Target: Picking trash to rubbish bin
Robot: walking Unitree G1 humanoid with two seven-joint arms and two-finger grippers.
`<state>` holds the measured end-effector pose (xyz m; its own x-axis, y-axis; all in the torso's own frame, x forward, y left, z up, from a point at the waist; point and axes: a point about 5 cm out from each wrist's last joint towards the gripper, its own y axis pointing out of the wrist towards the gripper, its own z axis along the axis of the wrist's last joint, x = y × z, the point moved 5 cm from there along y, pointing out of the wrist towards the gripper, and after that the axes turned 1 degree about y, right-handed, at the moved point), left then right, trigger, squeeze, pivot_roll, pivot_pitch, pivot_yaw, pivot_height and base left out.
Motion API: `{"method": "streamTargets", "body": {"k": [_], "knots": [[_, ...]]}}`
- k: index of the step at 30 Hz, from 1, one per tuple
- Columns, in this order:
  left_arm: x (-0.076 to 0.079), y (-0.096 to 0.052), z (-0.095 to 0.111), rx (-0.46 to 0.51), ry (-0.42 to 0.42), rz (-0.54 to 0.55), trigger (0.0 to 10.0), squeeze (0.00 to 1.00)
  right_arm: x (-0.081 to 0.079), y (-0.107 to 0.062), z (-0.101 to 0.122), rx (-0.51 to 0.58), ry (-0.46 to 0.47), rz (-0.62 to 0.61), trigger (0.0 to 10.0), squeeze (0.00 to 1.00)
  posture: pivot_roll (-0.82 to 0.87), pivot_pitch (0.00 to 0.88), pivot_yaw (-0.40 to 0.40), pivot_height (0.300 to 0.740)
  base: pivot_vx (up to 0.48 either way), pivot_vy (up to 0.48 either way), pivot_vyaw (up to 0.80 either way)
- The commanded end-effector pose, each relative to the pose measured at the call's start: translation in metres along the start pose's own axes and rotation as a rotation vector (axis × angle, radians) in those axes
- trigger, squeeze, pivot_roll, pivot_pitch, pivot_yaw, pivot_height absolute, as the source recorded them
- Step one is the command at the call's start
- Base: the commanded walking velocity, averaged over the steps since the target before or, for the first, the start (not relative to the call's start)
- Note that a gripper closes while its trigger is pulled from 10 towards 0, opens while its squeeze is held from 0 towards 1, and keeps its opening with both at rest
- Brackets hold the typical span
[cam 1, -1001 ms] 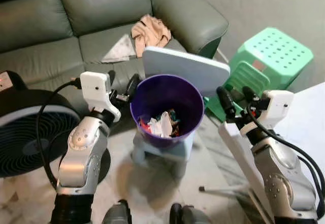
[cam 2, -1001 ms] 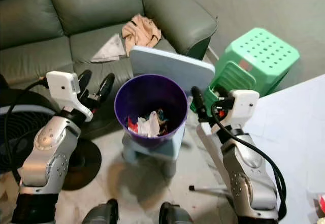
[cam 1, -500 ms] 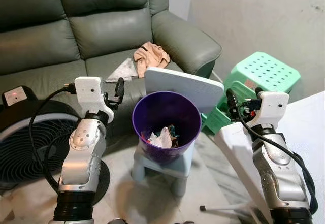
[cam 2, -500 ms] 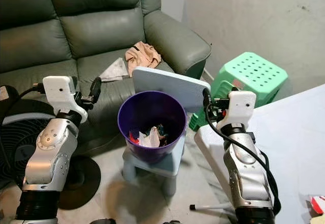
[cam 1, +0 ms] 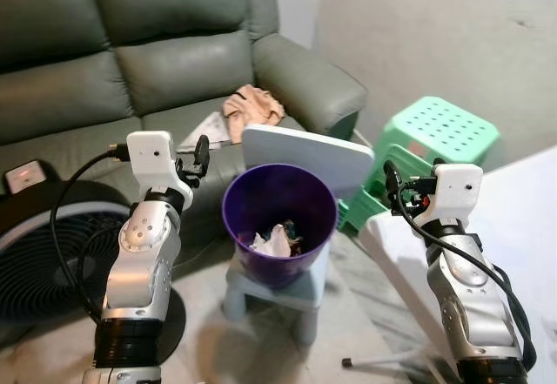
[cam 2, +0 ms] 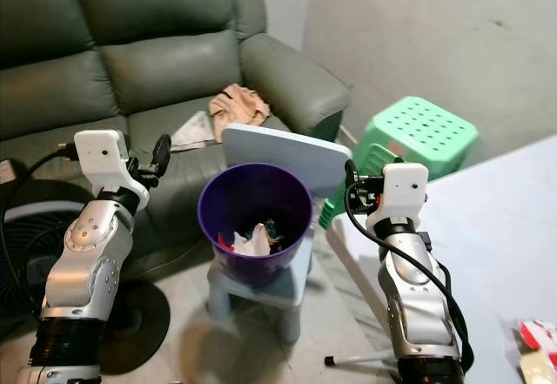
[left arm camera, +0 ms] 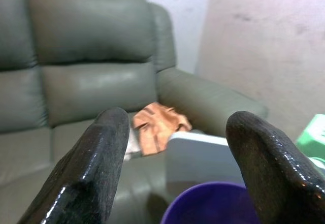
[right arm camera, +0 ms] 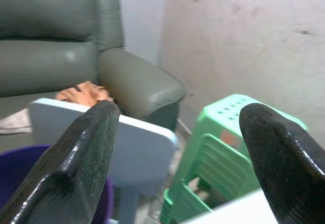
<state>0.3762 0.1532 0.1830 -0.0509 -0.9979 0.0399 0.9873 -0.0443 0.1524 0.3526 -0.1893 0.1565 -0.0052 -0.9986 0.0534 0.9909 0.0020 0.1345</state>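
1. Left gripper (left arm camera: 172, 168) raised with jaws wide and nothing between them; right gripper (right arm camera: 177, 158) likewise spread wide and empty.
2. Just below and ahead of both sets of jaws: purple rubbish bin (cam 1: 278, 227) on a small pale-blue stool (cam 1: 287, 290), with crumpled paper and wrapper scraps (cam 1: 275, 238) already lying at the bottom.
3. Likely light, soft and crushable; best pinched at a raised fold, with modest squeeze.
4. Beyond the left jaws: peach crumpled cloth (cam 1: 252, 104) and a pale flat sheet (cam 1: 207, 127) on the grey-green sofa (cam 1: 157, 53) seat. Both probably limp; gather a bunched ridge, not a flat edge.
5. Past the right jaws: stacked green plastic stools (cam 1: 435, 140).
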Motion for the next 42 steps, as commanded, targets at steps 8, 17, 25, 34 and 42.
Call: {"method": "streamTargets", "body": {"k": [8, 17, 25, 34, 42], "knots": [[0.006, 0.008, 0.000, 0.002, -0.003, -0.013, 10.0, 0.00, -0.001, 0.003, -0.001, 0.001, -0.014, 0.002, 10.0, 0.00, 0.00, 0.017, -0.037, 0.740, 0.000, 0.000, -0.77], [0.014, 0.009, -0.002, 0.006, -0.032, -0.044, 10.0, 0.00, 0.001, 0.003, -0.004, -0.006, -0.030, 0.008, 10.0, 0.00, -0.01, 0.002, -0.038, 0.740, 0.000, 0.000, -0.77], [0.015, 0.011, -0.004, -0.006, -0.038, -0.057, 10.0, 0.00, -0.001, 0.001, -0.006, -0.010, -0.035, 0.010, 10.0, 0.00, -0.01, 0.000, -0.036, 0.740, 0.000, 0.000, -0.77], [0.017, 0.011, -0.004, 0.002, -0.030, -0.060, 10.0, 0.00, 0.001, -0.001, -0.008, -0.015, -0.043, 0.005, 10.0, 0.00, -0.02, 0.000, -0.040, 0.740, 0.000, 0.048, -0.78], [0.021, 0.007, -0.008, 0.002, -0.002, -0.110, 10.0, 0.00, 0.000, -0.001, -0.012, -0.024, -0.049, 0.017, 10.0, 0.00, -0.01, 0.000, -0.042, 0.740, 0.000, 0.000, -0.78]]}}
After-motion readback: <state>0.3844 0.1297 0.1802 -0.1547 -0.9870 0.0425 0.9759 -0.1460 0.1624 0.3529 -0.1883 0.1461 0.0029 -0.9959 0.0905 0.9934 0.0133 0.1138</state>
